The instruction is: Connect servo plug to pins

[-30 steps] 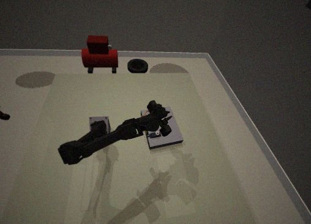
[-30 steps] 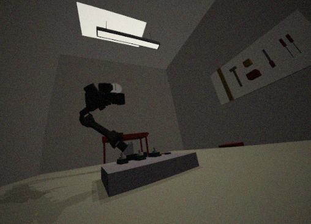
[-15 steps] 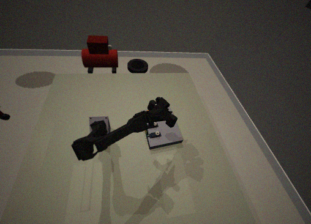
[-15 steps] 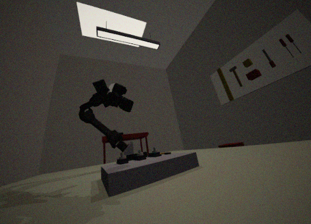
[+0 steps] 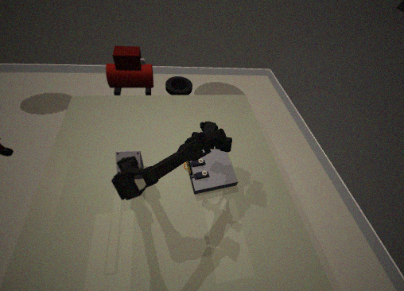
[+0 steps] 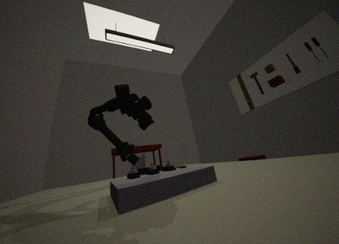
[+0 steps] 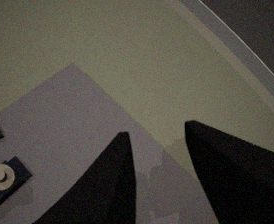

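Observation:
The grey holder block (image 5: 223,178) (image 6: 167,190) (image 7: 78,110) lies on the table with small dark servos on top. One servo (image 5: 201,175) (image 6: 133,175) (image 7: 1,176) has a pale round horn. Orange wire (image 5: 185,166) shows at the holder's left edge in the top view, partly behind the arm. The plug, the pins and the coloured band cannot be made out. My gripper (image 7: 157,136) is open with nothing between its fingertips. It hangs high above the holder, tilted, with the holder's corner and far edge beyond the fingers in the wrist view.
The arm's upper link (image 5: 167,166) passes over the table left of the holder. A red tank-shaped machine (image 5: 130,76) and a black tyre (image 5: 172,91) stand at the back. A raised rim (image 5: 318,146) runs along the right side. A red bench (image 6: 143,149) stands behind.

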You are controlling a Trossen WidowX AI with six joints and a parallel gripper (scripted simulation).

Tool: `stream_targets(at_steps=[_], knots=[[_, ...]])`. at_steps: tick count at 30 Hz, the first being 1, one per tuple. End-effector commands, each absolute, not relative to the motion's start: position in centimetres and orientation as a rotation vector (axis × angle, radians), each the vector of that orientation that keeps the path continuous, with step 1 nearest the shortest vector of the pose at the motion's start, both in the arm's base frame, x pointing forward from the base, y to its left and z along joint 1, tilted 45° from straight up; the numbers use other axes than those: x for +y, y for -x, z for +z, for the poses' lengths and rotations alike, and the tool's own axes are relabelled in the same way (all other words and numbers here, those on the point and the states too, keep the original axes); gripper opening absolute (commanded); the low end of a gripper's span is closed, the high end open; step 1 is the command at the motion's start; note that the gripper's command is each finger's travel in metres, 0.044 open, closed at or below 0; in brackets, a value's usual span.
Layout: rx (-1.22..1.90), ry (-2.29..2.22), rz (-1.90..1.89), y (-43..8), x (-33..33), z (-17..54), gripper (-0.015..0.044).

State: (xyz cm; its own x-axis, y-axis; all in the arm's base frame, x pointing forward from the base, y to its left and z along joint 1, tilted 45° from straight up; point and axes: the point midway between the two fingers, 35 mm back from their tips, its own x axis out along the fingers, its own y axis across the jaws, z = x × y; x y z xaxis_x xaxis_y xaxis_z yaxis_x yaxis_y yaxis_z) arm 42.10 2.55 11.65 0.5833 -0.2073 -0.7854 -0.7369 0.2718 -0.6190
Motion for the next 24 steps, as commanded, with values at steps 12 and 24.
stream_targets(at_steps=[12,24], knots=[[1.115,1.622,0.759,-42.2,3.3,6.0,0.0115],[1.228,1.857,1.077,-41.5,3.8,1.7,0.0115]])
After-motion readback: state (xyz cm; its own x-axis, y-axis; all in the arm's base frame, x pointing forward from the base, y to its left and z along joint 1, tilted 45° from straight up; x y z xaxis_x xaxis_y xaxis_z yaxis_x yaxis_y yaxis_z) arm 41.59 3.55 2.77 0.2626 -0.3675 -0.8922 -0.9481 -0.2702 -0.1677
